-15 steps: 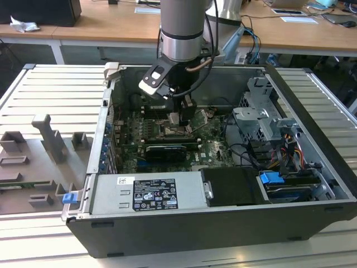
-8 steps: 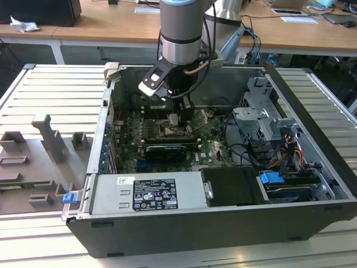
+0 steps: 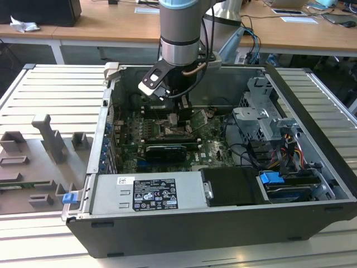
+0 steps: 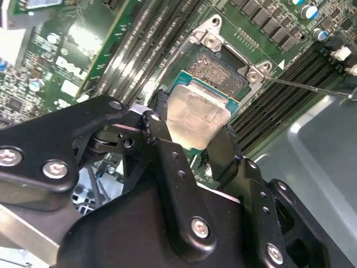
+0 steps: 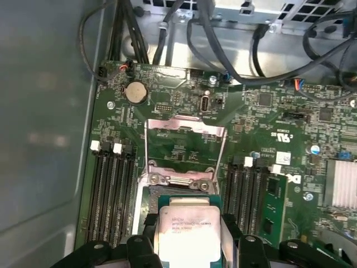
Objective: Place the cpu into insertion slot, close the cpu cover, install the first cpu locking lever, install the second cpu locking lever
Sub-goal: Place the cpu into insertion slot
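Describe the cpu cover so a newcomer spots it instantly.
Inside the open computer case, on the green motherboard, look between the two banks of black memory slots. The cpu cover is the thin silver frame standing open beside the cpu; only it has a cut-out window.

Bright, even overhead room light. Dimmer inside the computer case, shadow under the arm. Glare washes out the cpu in the second wrist view. Colours flat.
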Robot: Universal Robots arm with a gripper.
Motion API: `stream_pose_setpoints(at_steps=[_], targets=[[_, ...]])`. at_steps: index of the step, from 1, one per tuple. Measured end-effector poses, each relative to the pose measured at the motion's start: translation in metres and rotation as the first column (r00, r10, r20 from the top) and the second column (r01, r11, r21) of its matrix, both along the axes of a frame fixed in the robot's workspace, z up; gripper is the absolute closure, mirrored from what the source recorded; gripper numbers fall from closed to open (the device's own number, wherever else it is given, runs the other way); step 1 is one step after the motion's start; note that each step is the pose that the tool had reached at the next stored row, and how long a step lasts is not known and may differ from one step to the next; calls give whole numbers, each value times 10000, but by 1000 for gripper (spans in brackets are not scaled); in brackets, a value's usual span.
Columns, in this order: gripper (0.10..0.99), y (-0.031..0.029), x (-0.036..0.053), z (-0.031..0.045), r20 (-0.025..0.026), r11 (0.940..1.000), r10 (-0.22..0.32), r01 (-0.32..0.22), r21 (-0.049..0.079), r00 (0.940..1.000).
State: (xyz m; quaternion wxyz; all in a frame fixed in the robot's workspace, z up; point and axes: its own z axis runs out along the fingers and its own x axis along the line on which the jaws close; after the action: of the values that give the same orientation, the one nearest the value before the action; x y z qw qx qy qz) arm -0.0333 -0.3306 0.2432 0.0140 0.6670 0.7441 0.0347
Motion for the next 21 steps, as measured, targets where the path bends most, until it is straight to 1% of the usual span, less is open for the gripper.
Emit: stream_pose_setpoints(at_steps=[2,4,8,12,17,21], targets=[[557,24,-1,-24,-1,10000,-51,51,0,10000],[557,43,-1,-52,-2,9997,-230,230,-2,9997],[557,94,-1,-107,-1,9996,-273,273,-1,9996],[557,103,-10,-139,-2,9995,-308,308,-3,9995],[557,109,-18,-163,-2,9977,-681,681,-3,9977],[557,134,-43,-209,0,9970,-771,771,-1,9970]])
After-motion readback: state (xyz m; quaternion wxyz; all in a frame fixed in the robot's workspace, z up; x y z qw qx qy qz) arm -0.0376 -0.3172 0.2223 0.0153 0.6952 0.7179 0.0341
